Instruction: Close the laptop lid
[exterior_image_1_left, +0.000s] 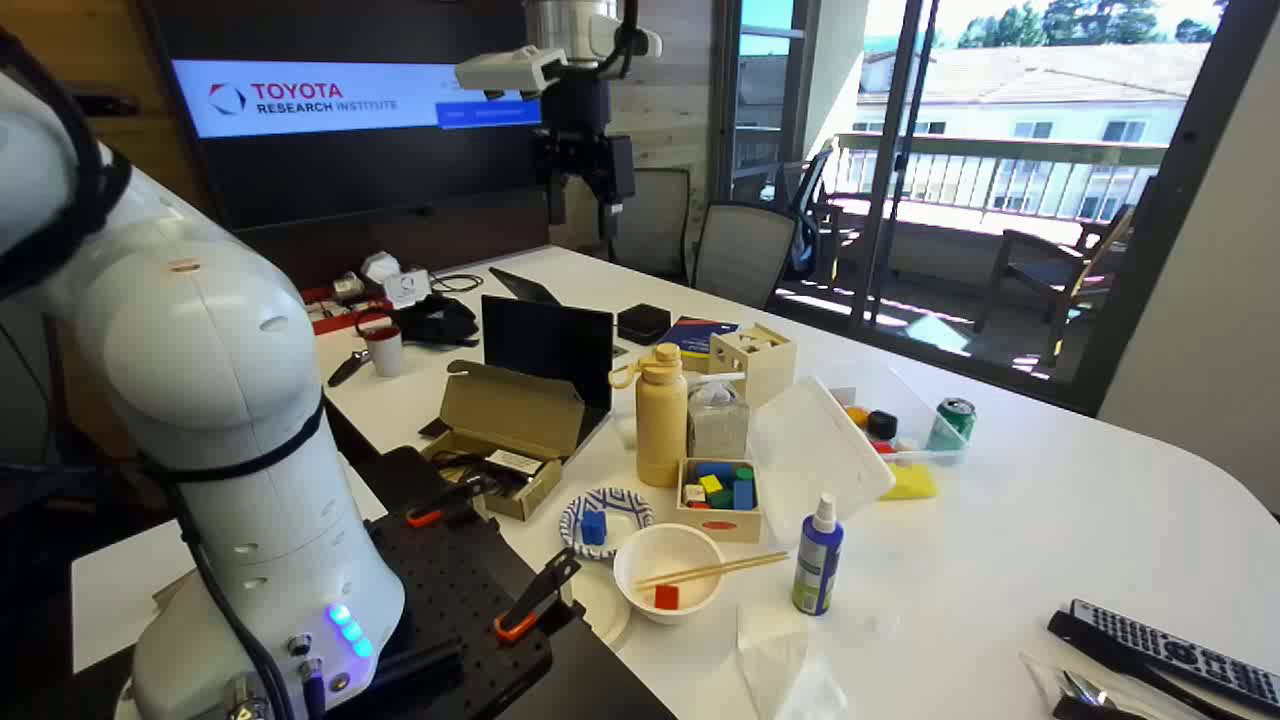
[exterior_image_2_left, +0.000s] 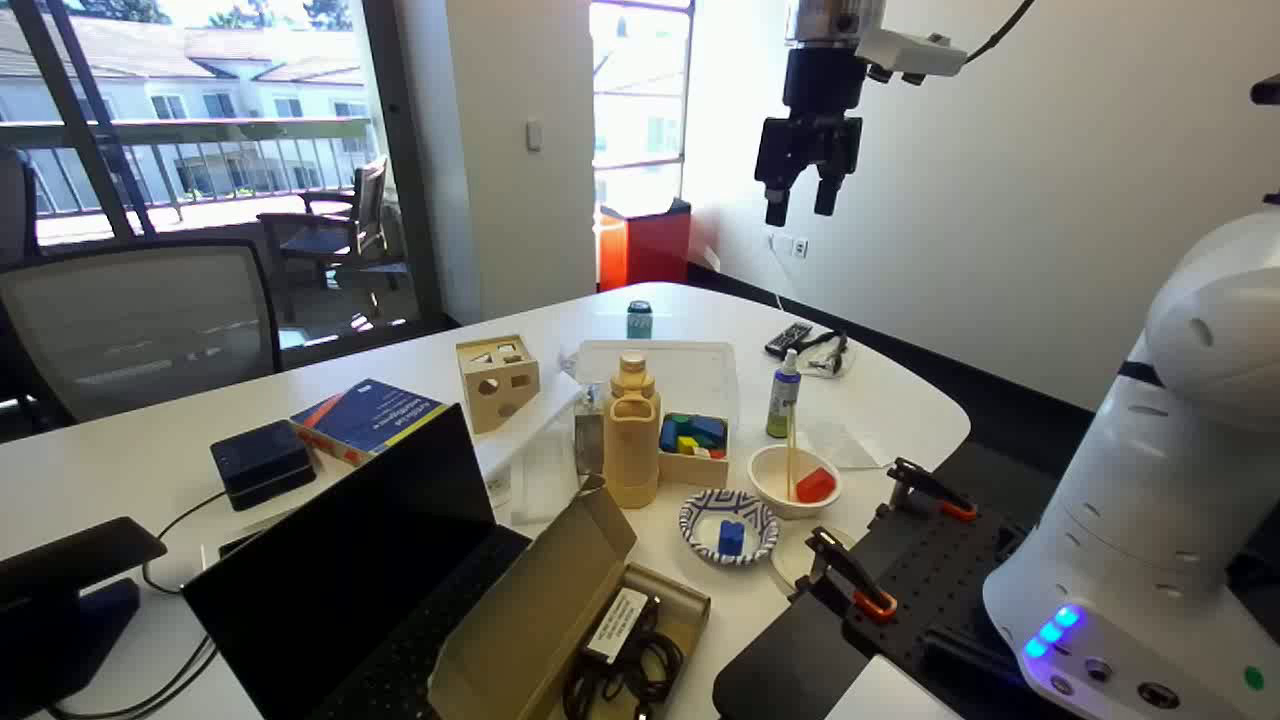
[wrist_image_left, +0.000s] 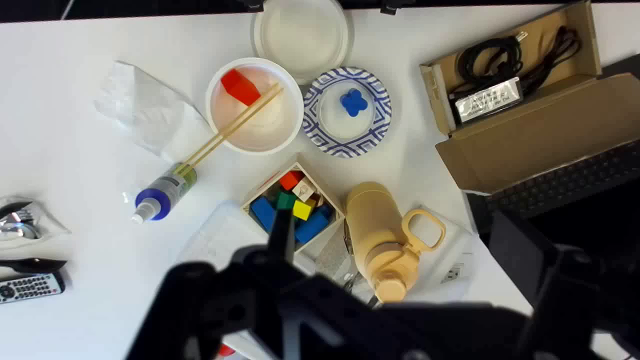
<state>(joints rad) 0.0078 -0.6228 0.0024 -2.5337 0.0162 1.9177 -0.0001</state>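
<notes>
The laptop is dark, with a black keyboard base (exterior_image_2_left: 415, 635). Its lid stands open, black screen facing the robot side, in both exterior views (exterior_image_1_left: 547, 345) (exterior_image_2_left: 350, 560). In the wrist view the keyboard (wrist_image_left: 575, 180) shows at the right, partly covered by a cardboard box flap; the lid there is hard to tell from my dark finger. My gripper is open and empty, high above the table in both exterior views (exterior_image_1_left: 582, 212) (exterior_image_2_left: 801, 206). In the wrist view its fingers (wrist_image_left: 400, 232) are spread apart above the bottle and block box, touching neither.
An open cardboard box (exterior_image_2_left: 540, 590) with cables stands against the laptop's front. A tall tan bottle (exterior_image_1_left: 661, 420) stands beside the laptop. Nearby are a block box (exterior_image_1_left: 720, 500), a patterned plate (exterior_image_2_left: 728, 527), a bowl (exterior_image_1_left: 668, 575), a spray bottle (exterior_image_1_left: 818, 560) and a plastic bin (exterior_image_1_left: 820, 450).
</notes>
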